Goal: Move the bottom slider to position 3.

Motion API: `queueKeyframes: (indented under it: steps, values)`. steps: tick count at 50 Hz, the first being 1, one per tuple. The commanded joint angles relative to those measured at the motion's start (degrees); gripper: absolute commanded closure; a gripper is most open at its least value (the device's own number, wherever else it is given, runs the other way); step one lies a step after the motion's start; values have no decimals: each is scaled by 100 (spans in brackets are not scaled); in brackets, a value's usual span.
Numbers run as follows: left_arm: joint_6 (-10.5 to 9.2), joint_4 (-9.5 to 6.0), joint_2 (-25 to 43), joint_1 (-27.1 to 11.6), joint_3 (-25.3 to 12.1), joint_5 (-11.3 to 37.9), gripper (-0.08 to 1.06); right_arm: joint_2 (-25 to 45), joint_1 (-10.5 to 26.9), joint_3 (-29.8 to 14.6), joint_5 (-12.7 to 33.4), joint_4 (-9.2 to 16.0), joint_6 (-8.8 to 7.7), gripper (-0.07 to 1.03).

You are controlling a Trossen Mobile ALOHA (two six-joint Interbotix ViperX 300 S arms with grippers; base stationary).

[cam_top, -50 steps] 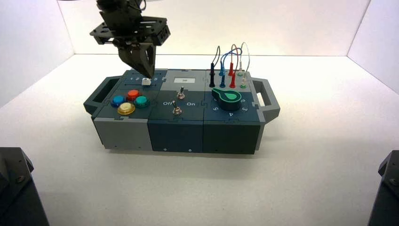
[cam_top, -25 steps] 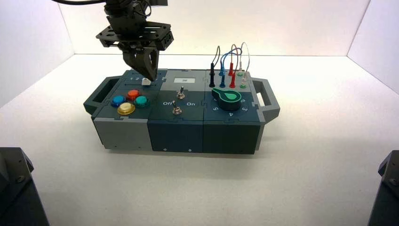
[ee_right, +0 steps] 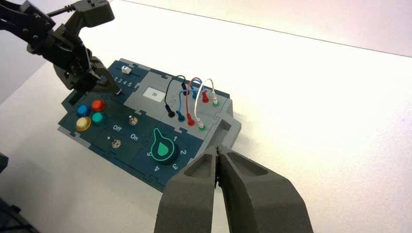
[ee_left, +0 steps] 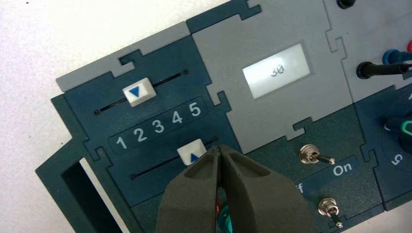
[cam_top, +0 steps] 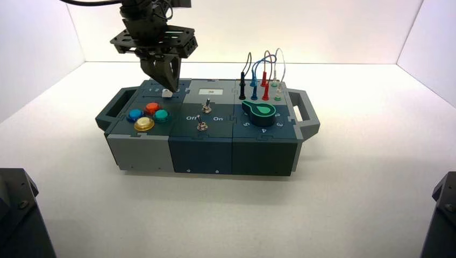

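Observation:
The bottom slider's white knob (ee_left: 191, 151), marked with a blue triangle, sits on its dark track below the row of digits, about under 4 to 5. The printed digit 3 (ee_left: 158, 126) lies further along the row from it. My left gripper (ee_left: 219, 149) is shut, and its tips rest right beside the knob on the side away from digit 1. In the high view the left gripper (cam_top: 172, 87) points down at the knob (cam_top: 167, 93) on the box's back left. My right gripper (ee_right: 217, 151) is shut and hangs above the table away from the box.
The twin top slider knob (ee_left: 139, 92) sits about above digit 3. A lit display (ee_left: 276, 71) reads 30. Two metal toggle switches (ee_left: 311, 156) stand beside the sliders. Coloured round buttons (cam_top: 145, 115), a green dial (cam_top: 261, 111) and plugged wires (cam_top: 263, 75) fill the rest of the box.
My left gripper has shifted slightly to the right and turned a little above the slider. The white knob shows no clear movement. The right arm has not moved.

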Motion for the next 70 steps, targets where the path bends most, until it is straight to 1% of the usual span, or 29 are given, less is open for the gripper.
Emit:
queueKeyframes:
  steps: [1,30,70]
  values:
    - [35,18,-70,35,-114,-26,101,35,-26,-114,-35,0,26,98]
    - [79,44,-70,105,-114,-9,101,35,-26,-114,-35,0,26,98]
    - [211,62,53,220,-123,-9,101,35,-26,-114,-35,0,26,98]
